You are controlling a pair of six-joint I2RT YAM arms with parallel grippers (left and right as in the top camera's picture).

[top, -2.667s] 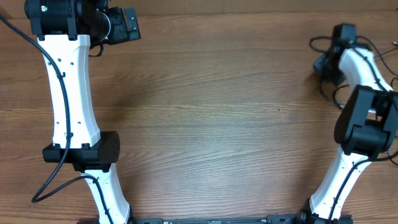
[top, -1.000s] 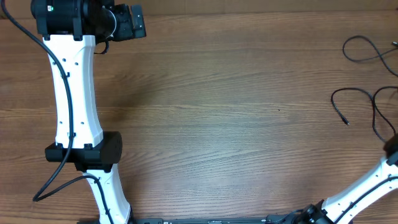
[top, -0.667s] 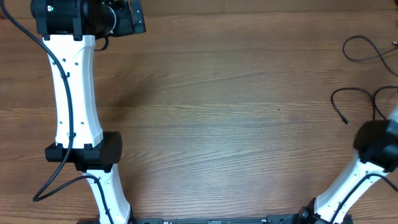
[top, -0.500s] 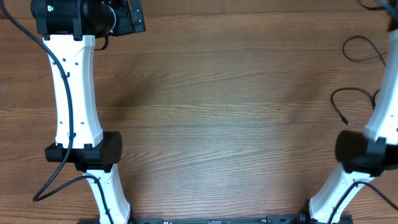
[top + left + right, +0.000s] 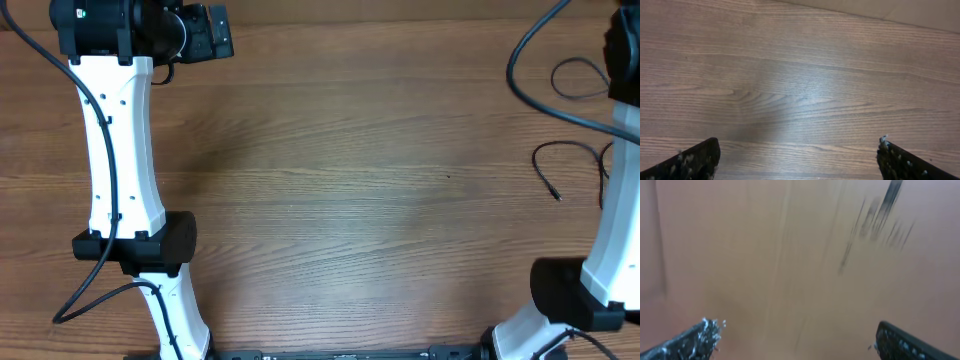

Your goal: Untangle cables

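The cables (image 5: 565, 144) lie as loose thin black strands on the wooden tabletop (image 5: 380, 180) near its right edge. One strand curves down to a small plug end (image 5: 556, 196), and another forms a loop (image 5: 556, 82) farther back. Both sit just beside the right arm's white link (image 5: 612, 190), which runs along that edge. The left gripper (image 5: 797, 159) is at the far left corner, well apart from the cables; its jaws stand wide apart over bare wood with nothing between them. The right gripper (image 5: 796, 339) is also spread wide and empty. Its wrist view is heavily blurred, and the dark streaks (image 5: 880, 215) at its upper right cannot be identified.
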